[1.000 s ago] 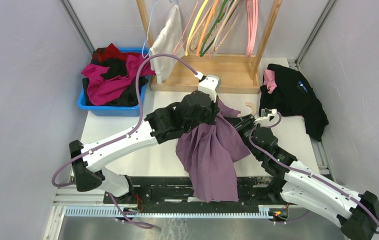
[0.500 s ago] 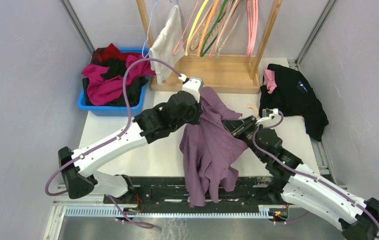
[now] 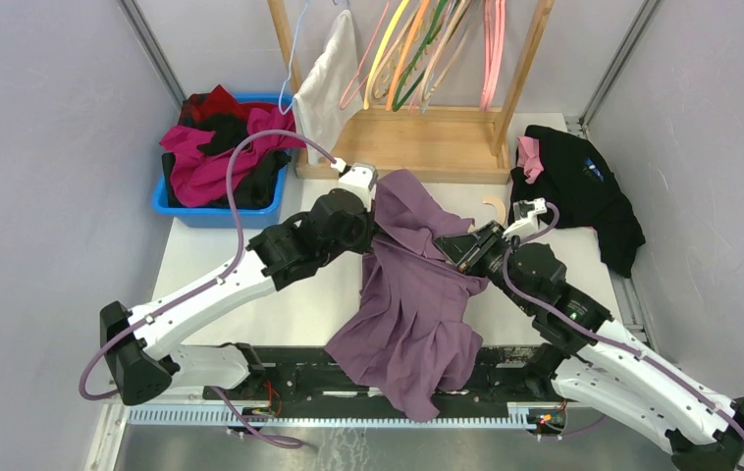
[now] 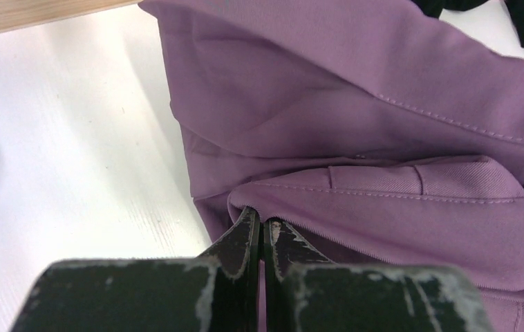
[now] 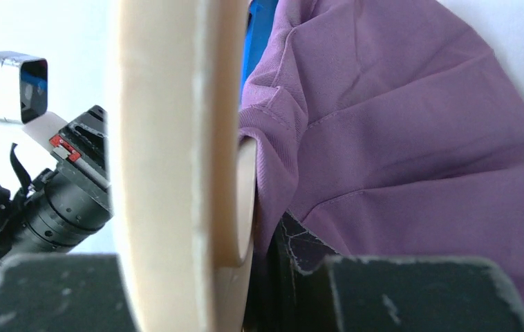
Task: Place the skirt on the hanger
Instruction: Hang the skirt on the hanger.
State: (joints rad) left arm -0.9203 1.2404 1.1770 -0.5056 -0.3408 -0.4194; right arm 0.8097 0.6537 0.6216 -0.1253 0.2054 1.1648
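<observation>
The purple skirt [image 3: 417, 294] stretches between both grippers and spills over the table's near edge. My left gripper [image 3: 366, 192] is shut on a fold of its waistband [image 4: 384, 183], and in the left wrist view the fingertips [image 4: 254, 223] pinch that stitched fold. My right gripper [image 3: 473, 249] is shut on the cream hanger [image 5: 169, 138], with the skirt [image 5: 397, 138] draped against it. The hanger's hook end [image 3: 493, 208] sticks out past the skirt. Both right fingers show, one on each side of the hanger.
A blue bin [image 3: 216, 212] full of red and black clothes stands at the back left. A wooden rack [image 3: 427, 137] with coloured hangers and a white garment [image 3: 327, 83] is behind. A black garment [image 3: 574, 186] with a pink piece [image 3: 528, 157] lies at right.
My left gripper has carried the waistband leftward. The skirt has spread wider between the two grippers, and its pleats now fan out. The right arm has moved only a little.
</observation>
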